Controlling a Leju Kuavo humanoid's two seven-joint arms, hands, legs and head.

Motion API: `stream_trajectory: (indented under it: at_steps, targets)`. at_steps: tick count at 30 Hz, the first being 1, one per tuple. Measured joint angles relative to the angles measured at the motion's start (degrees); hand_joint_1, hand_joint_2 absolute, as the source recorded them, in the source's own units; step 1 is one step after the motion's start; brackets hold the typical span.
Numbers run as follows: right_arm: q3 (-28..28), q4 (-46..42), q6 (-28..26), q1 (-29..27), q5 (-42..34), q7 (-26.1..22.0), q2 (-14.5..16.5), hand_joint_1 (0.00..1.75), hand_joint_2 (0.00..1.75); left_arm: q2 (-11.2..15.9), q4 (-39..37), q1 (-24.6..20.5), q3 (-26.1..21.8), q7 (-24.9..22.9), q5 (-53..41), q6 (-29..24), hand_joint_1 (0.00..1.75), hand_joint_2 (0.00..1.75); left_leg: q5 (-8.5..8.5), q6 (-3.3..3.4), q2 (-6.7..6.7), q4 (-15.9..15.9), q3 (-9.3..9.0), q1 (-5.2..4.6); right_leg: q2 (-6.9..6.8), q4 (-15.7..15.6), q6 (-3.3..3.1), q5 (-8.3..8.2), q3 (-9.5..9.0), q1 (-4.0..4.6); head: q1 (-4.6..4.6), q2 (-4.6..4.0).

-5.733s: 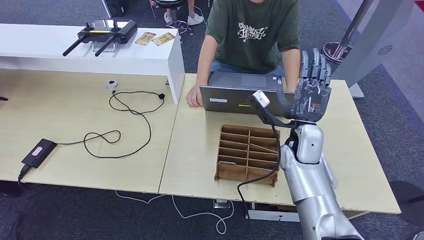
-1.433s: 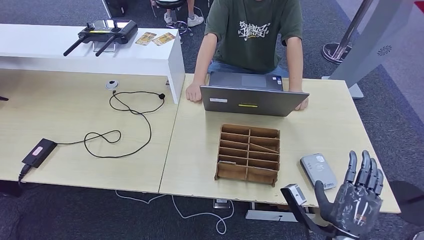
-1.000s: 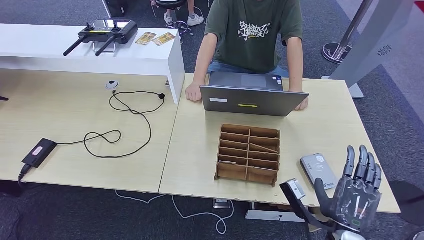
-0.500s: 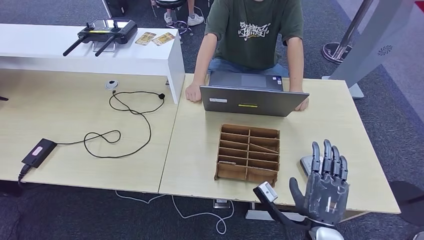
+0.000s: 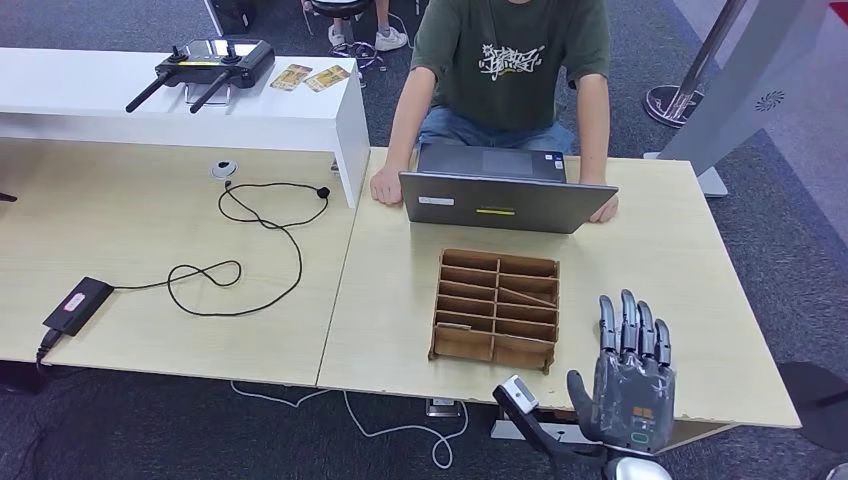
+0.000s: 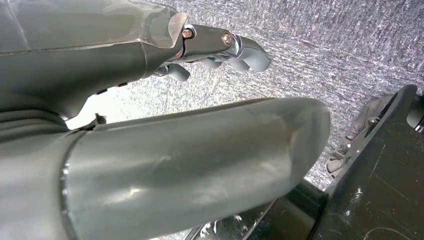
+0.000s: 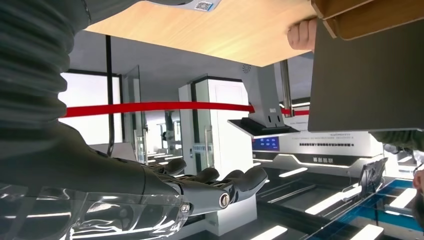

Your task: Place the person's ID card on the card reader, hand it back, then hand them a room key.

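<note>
Well, the right hand (image 5: 632,385) is held nearly level over the near right edge of the table (image 5: 390,320), palm side away from the head view, its fingers (image 5: 625,325) straight and close side by side with the thumb out to one side; it holds nothing. In the right wrist view the same fingers (image 7: 235,185) reach out with only air in front of them. The card reader (image 7: 192,4) peeps in at that picture's edge, lying on the tabletop, a pale grey body with a small blue-and-white coded sticker whose print is too small to read.

The left hand (image 6: 100,55) hangs over grey carpet, fingers (image 6: 240,47) lightly bent, thumb apart from them, nothing in its grasp.

Across the table a person (image 5: 510,60) in a dark green T-shirt sits behind a grey laptop (image 5: 508,200), one hand at each end of the lid. The shirt carries white lettering that cannot be made out. The lid bears a small white label and a thin yellow strip, both unreadable. Between laptop and right hand sits a wooden divider tray (image 5: 497,310).

On the white shelf (image 5: 150,100) lie a black remote controller (image 5: 205,65) and two yellowish printed cards (image 5: 310,76); their text is too small to read. A black box (image 5: 77,304) with a pinkish label lies at the far left, a black cable (image 5: 250,250) looping from it
</note>
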State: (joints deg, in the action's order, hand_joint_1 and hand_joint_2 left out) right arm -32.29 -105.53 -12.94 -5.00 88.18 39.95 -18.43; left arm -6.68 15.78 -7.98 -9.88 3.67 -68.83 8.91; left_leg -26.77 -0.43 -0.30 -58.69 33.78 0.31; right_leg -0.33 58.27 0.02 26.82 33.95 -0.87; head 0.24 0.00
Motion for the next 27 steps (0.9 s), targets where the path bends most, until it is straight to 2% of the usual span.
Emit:
stream_trajectory:
  at_steps: [7,27]
  targets:
    - [-0.5,0.0,2.8,-0.7,0.0,0.0,0.4,0.00,1.75,0.1,0.0,-0.1,-0.3,0.0,-0.2,0.6,0.00,0.00,0.00,0.00,0.00,0.0,0.00,0.00,0.00,0.0,0.00,0.00,0.01,0.00,0.00,0.00]
    - [0.4,0.7,8.5,-5.6,0.0,-2.6,6.1,0.00,1.75,0.1,0.0,-0.4,-1.3,-0.2,-0.8,1.7,0.00,0.00,-0.01,-0.01,0.03,0.0,0.00,0.00,0.02,0.0,-0.01,0.01,0.02,0.00,0.00,0.00]
